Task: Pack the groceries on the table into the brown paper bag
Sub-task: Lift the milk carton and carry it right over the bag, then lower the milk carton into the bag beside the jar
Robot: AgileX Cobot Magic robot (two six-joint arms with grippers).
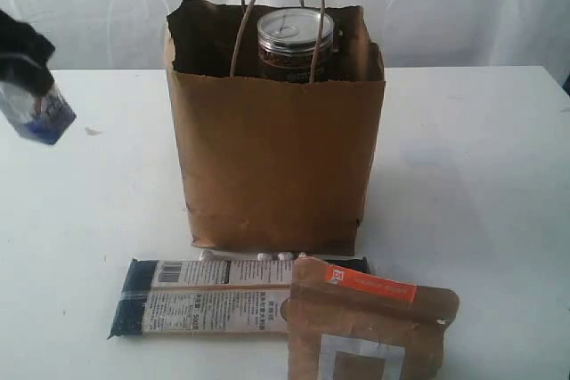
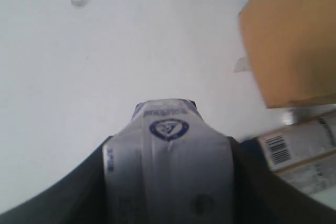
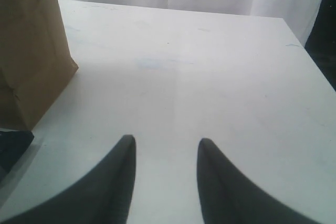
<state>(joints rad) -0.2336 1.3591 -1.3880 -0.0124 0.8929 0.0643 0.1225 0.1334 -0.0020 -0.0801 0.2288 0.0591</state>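
Observation:
The tall brown paper bag (image 1: 276,157) stands mid-table with a dark can with a silver pull-tab lid (image 1: 295,42) showing inside its top. My left gripper (image 1: 25,64) hangs in the air at the far left, shut on the small white-blue carton (image 1: 37,111); that carton (image 2: 168,156) fills the space between the jaws in the left wrist view. The long dark-blue packet (image 1: 200,298) lies in front of the bag, and the brown pouch with orange strip (image 1: 365,327) stands at the front right. My right gripper (image 3: 166,146) is open above bare tabletop, beside the bag (image 3: 31,51). Bottle and jar are out of view.
The white table (image 1: 472,175) stretches bare to the right of the bag. A small dark mark (image 1: 92,131) lies on the left side. A white curtain hangs behind the table. The bag's cord handles (image 1: 276,6) rise above its ragged rim.

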